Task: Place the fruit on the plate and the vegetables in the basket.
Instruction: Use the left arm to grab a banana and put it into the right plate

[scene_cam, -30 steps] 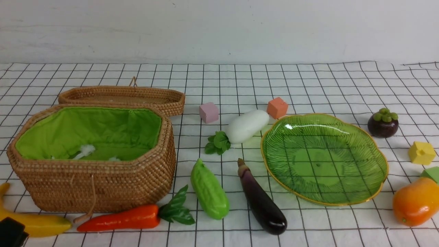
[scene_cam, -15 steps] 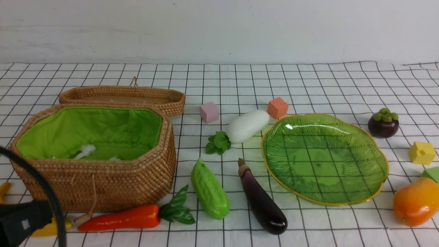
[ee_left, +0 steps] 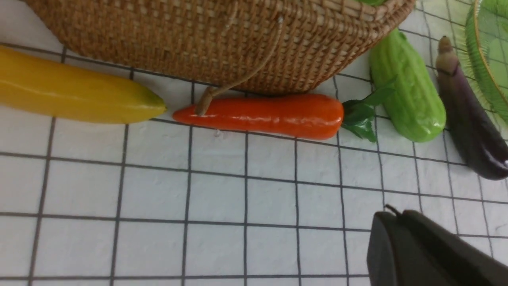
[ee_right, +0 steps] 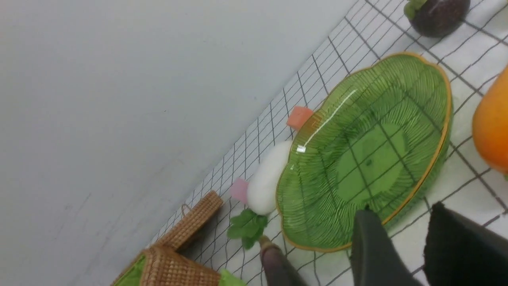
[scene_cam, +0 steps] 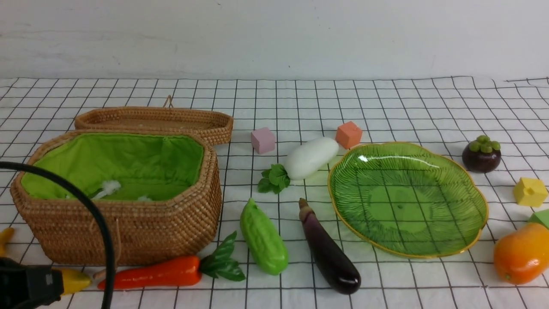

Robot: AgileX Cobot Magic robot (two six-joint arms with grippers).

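Observation:
The lined basket [scene_cam: 128, 227] stands at the left, and the green plate [scene_cam: 407, 201] lies bare at the right. Carrot [scene_cam: 150, 272], gourd [scene_cam: 262, 238], eggplant [scene_cam: 328, 251] and radish [scene_cam: 311, 158] lie on the cloth between them. The banana [scene_cam: 75, 280] is partly hidden behind my left arm [scene_cam: 25, 286]. Mangosteen [scene_cam: 481, 155] and mango [scene_cam: 521, 254] sit right of the plate. My left gripper [ee_left: 391, 215] is shut on nothing, hovering short of the carrot [ee_left: 262, 115] and banana [ee_left: 75, 93]. My right gripper [ee_right: 401, 216] is open and empty by the plate's rim [ee_right: 412, 194], near the mango [ee_right: 492, 127].
The unlined woven lid [scene_cam: 154, 120] lies behind the basket. Small cubes are scattered about: pink [scene_cam: 263, 140], orange [scene_cam: 348, 134], yellow [scene_cam: 530, 192] and green [scene_cam: 541, 217]. A black cable [scene_cam: 85, 206] arcs in front of the basket. A white wall closes the back.
My left arm and its cable have risen into the lower left corner of the front view and now cover more of the banana. No fruit or vegetable has moved.

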